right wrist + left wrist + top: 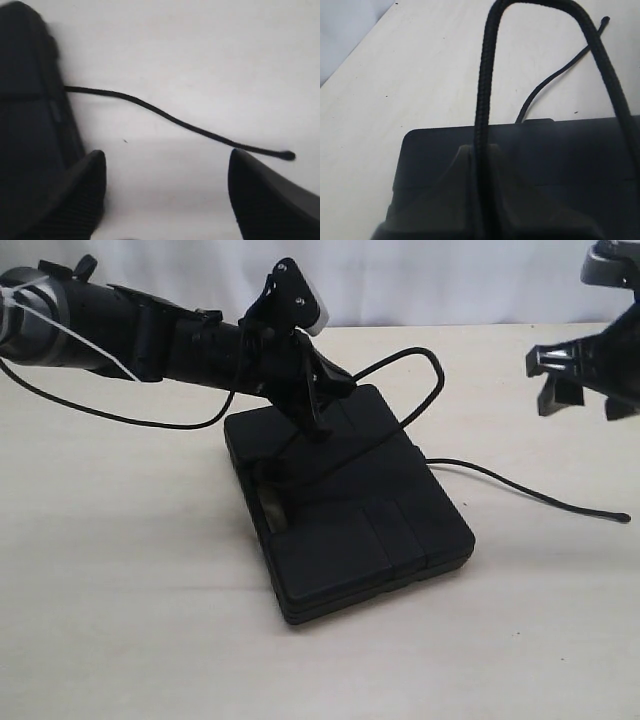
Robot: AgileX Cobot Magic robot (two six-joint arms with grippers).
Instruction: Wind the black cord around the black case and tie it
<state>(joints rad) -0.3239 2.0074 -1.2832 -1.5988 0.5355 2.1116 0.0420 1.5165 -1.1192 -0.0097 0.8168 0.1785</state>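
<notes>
Matte black plastic case lies flat mid-frame on the pale wooden table. Left gripper pinches the braided black cord above it; its wrist view shows that loop close. Right gripper, upper right, hangs spread, empty, over the cord's tail.

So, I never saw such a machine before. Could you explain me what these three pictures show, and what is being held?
It is a robot with two arms, each ending in a pincer. One picture looks at the whole scene from outside; the other two come from cameras on the wrists. On the pale table lies a flat black case. The left pincer is shut on the black cord just above the case; the cord arches up in a loop, and its free end trails across the table. The right pincer hangs open and empty above that end.
</notes>
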